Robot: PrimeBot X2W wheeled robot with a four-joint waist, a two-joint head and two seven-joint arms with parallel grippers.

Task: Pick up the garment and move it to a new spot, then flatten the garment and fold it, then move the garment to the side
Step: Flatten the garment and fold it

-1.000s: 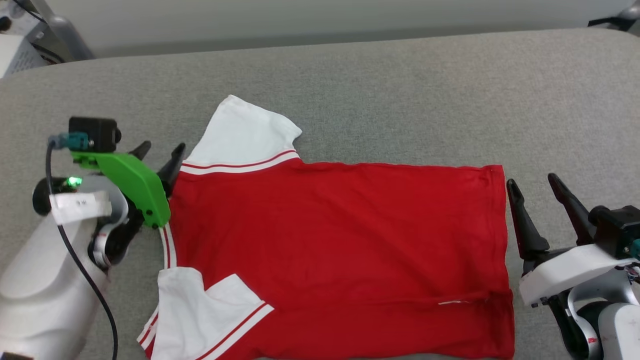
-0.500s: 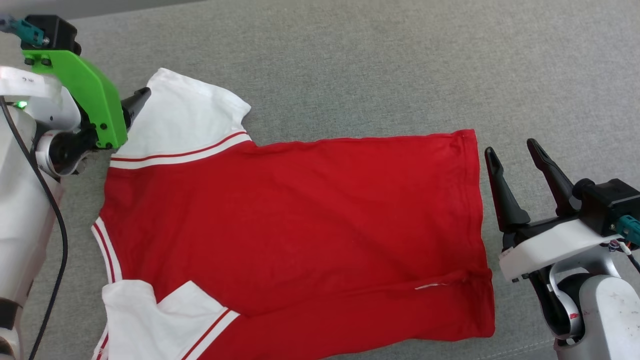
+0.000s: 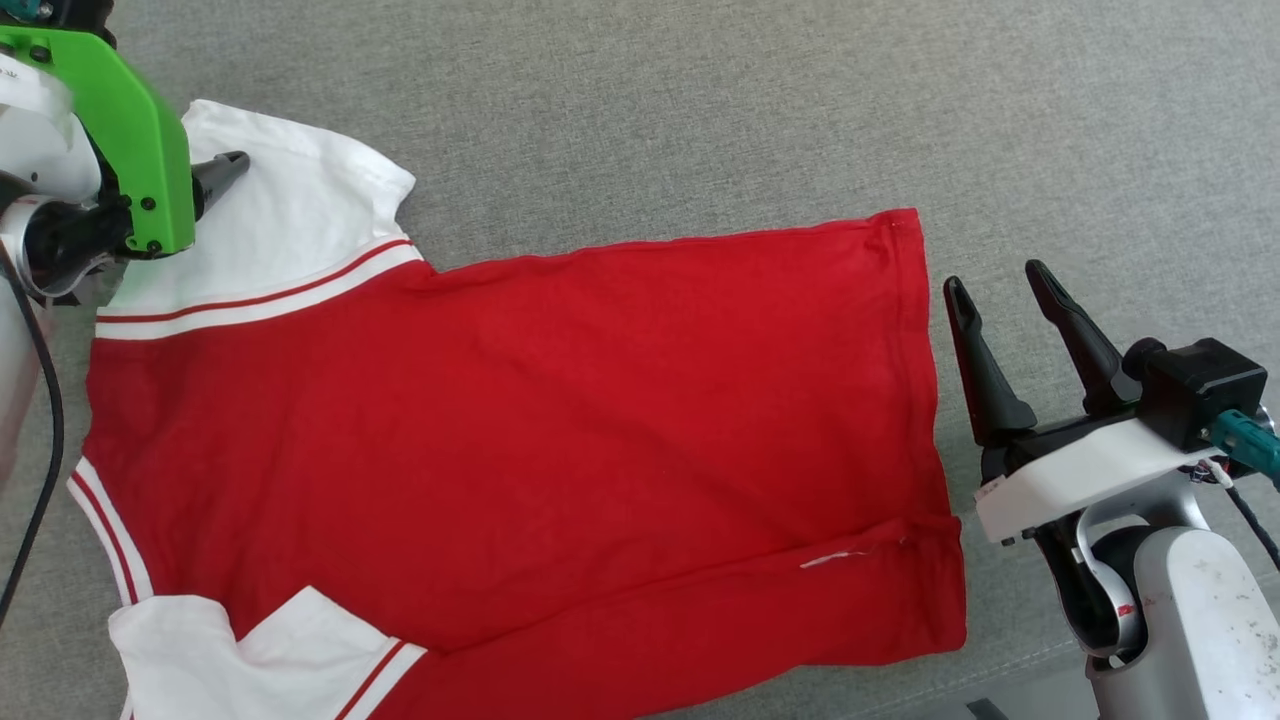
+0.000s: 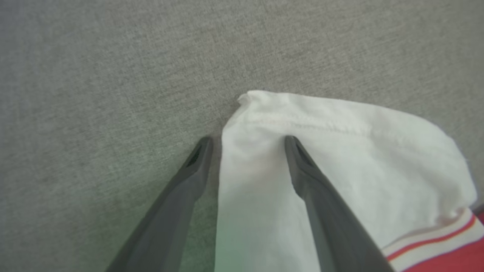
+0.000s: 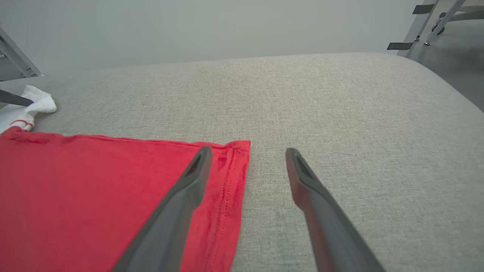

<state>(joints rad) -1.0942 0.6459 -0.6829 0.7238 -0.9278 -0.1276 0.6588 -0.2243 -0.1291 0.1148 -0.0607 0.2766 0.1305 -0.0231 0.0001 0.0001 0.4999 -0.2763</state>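
My open left claw (image 4: 247,141) has moved onto the white sleeve (image 4: 359,158) of the red striped-trim jersey (image 3: 520,420); my right claw (image 3: 995,277) waits open. Folding it over likely next.

A worktop (image 3: 640,120) covered in grey woven fabric spans the scene, and its right edge curves down. Beyond its far side stands a plain pale wall (image 5: 211,26). At far right, 2 slanted metal legs (image 5: 443,22) stand on a grey floor (image 5: 453,68), possibly on casters. A metal frame (image 5: 19,52) slants at far left. The light is soft and even.
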